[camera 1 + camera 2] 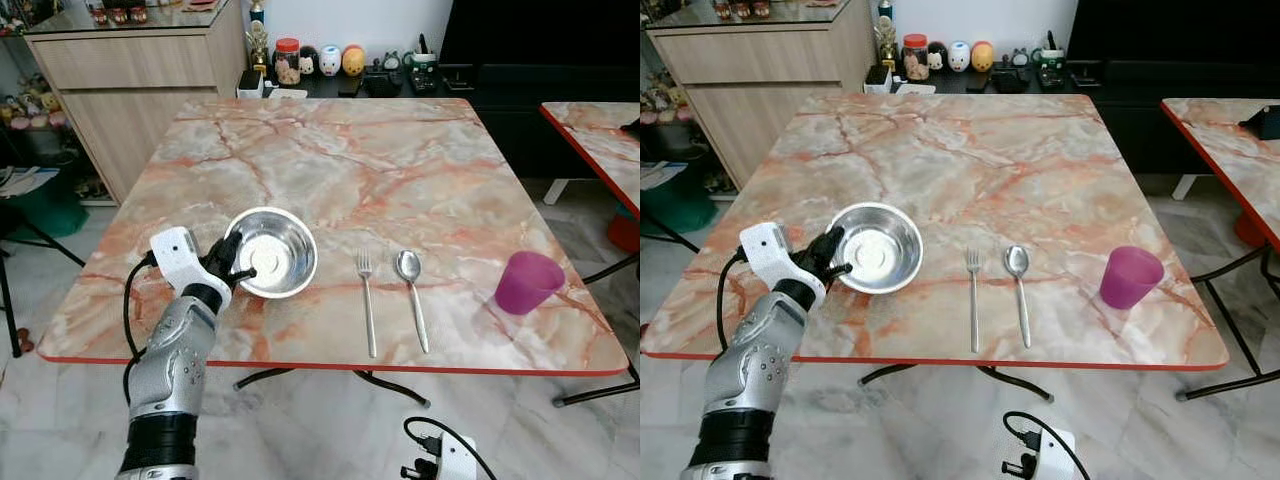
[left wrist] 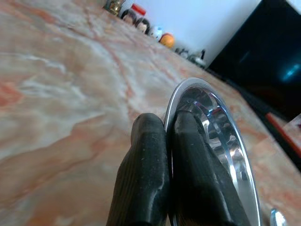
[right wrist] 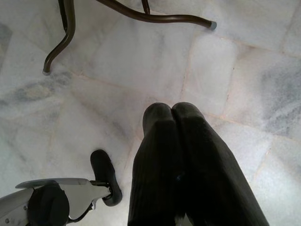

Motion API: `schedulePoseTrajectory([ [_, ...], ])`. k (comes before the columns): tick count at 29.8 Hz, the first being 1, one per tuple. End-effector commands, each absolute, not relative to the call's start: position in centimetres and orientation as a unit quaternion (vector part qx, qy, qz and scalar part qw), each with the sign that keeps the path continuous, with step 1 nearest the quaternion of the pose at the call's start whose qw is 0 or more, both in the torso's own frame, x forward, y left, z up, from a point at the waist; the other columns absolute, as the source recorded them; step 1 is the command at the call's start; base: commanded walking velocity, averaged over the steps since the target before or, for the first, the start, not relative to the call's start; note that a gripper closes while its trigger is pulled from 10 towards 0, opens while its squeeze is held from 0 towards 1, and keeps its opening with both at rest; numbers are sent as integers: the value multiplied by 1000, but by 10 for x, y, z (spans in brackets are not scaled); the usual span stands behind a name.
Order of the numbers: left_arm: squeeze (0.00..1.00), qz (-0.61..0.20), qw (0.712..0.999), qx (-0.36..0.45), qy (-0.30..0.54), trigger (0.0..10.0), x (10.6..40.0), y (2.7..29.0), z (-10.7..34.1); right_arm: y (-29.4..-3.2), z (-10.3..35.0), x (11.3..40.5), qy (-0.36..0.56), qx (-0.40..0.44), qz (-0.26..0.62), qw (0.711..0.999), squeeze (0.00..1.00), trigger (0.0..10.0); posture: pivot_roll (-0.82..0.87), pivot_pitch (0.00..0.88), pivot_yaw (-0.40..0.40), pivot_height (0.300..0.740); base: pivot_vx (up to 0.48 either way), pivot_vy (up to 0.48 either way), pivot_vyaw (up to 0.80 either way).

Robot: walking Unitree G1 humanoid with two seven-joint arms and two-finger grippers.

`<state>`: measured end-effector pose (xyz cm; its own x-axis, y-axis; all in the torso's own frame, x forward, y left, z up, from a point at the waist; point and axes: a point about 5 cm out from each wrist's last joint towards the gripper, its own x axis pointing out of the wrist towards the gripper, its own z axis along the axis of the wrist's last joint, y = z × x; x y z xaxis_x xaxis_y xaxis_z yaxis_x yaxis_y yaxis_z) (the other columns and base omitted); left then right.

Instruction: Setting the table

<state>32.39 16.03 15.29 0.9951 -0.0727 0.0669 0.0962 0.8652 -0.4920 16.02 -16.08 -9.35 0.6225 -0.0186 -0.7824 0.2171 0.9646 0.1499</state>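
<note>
One bowl (image 1: pixel 271 252), fork (image 1: pixel 367 303), spoon (image 1: pixel 411 296), cup (image 1: pixel 526 282) — left gripper (image 1: pixel 236 262) pinches the bowl's rim near the table's (image 1: pixel 400 160) front-left edge; right gripper (image 3: pixel 171 110) closed, empty.

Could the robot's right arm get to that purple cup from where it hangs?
Probably yes. The right gripper hangs shut below the table, and the purple cup stands alone near the table's right front corner, with nothing beside it.

Wide open marble across the far half of the worktop (image 1: pixel 330 160) — nothing standing there. Along the near edge the lane is busier: the steel bowl (image 1: pixel 270 251), pinched at its rim by the left pincer (image 1: pixel 232 262), then a clear gap, then fork (image 1: pixel 366 300) and spoon (image 1: pixel 411 294) just beside each other. Well apart to the right stands the purple cup (image 1: pixel 527 282) — bare surface between it and the spoon.
</note>
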Motion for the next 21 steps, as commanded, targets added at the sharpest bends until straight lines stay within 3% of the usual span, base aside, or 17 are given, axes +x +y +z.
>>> schedulePoseTrajectory([
  [1,0,-42,961,-270,-47,10000,325,160,163,-161,-94,160,432,113,-66,892,0,10000,50,0,-6,736,0,0,0],
  [6,0,-39,940,-332,-68,10000,326,157,173,-170,-90,167,424,109,-70,896,0,10000,48,0,-9,736,0,0,0],
  [15,0,-56,941,-302,-145,10000,327,160,207,-173,-90,167,420,110,-71,898,0,10000,47,0,-9,736,0,0,0],
  [21,0,-67,931,-310,-180,10000,327,161,230,-172,-91,163,421,110,-70,897,0,10000,47,0,-9,736,0,-309,0],
])
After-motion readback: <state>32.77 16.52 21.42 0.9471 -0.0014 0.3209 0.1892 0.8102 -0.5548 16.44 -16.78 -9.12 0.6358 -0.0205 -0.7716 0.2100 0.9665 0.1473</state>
